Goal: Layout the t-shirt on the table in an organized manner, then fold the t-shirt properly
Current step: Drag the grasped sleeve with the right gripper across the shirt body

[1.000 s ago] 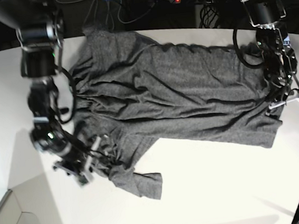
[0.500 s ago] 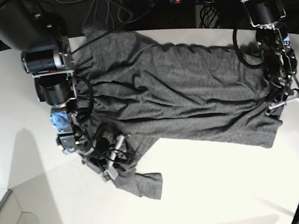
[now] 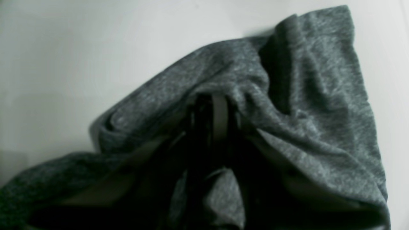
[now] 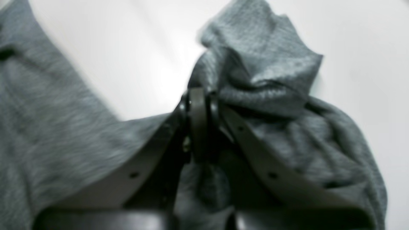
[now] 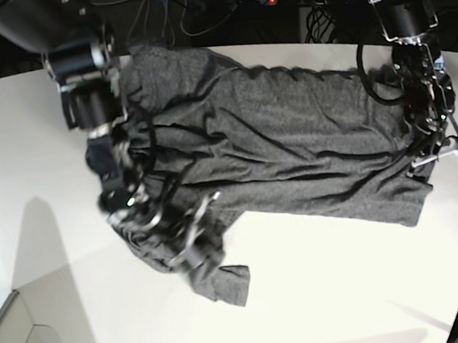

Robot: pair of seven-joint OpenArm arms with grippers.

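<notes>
The dark grey t-shirt (image 5: 291,145) lies spread across the white surface (image 5: 346,290), wrinkled, with one sleeve (image 5: 223,281) bunched toward the near edge. The right gripper (image 5: 198,231) has its fingers (image 4: 198,108) closed on a fold of that sleeve. At the opposite end, the left gripper (image 5: 434,152) has its fingers (image 3: 219,118) pinched on the shirt's hem, cloth draped over them.
</notes>
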